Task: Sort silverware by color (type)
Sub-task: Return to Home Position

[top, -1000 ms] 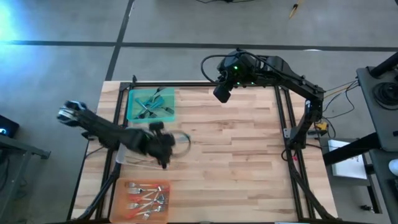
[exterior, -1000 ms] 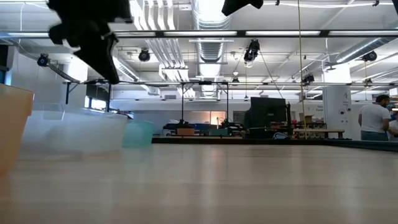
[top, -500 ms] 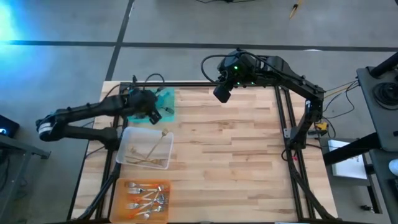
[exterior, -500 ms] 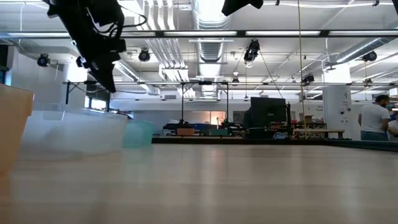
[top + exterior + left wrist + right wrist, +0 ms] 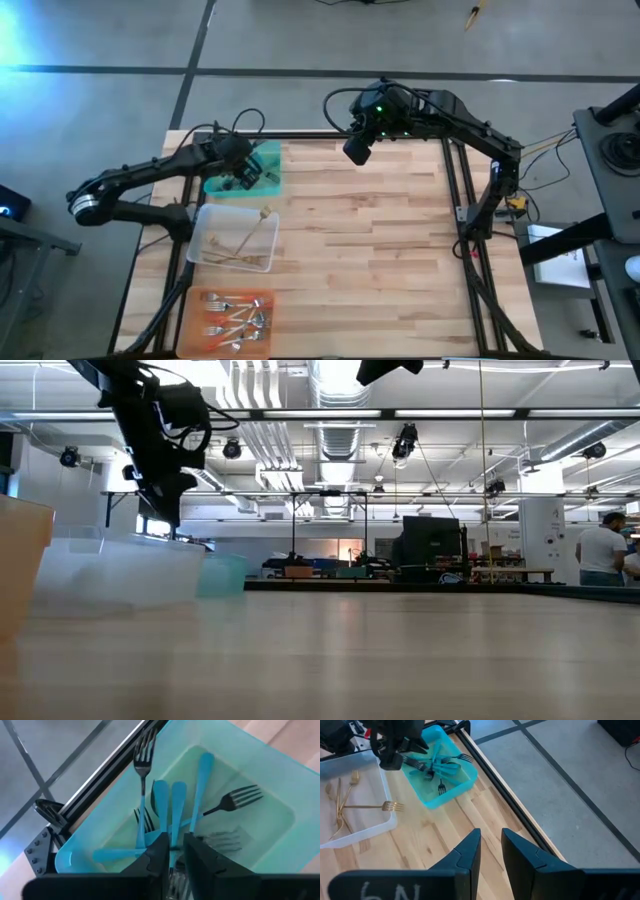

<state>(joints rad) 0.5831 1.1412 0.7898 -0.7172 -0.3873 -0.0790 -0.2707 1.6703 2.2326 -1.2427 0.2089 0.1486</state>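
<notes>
Taking the high view as a clock face, with the wooden table (image 5: pixel 380 230) as the dial. Down its left edge, three trays: teal tray (image 5: pixel 272 158) at 10 o'clock, clear tray (image 5: pixel 215 225) at 9, orange tray (image 5: pixel 200 300) at 7.

Reaching in from 9 o'clock, the left arm, with the left gripper (image 5: pixel 245 175) above the teal tray. Fingers drawn close with only a narrow slit between them, gripping nothing. In the left wrist view (image 5: pixel 176 840), looking down at a slant on the blue-handled forks (image 5: pixel 178 805), heaped crosswise in the tray bottom directly below the tips. Seems to hang well above the tray rim in the low view (image 5: pixel 165 510), though blurred there.

Parked over the table's 12 o'clock edge, the right gripper (image 5: pixel 357 150), likewise narrowed on nothing (image 5: pixel 490 834), well apart from every tray.

In the clear tray, a few all-gold forks (image 5: pixel 240 245), at 6 o'clock from the left gripper. In the orange tray, red-handled forks (image 5: pixel 235 318), farther off toward 6.
</notes>
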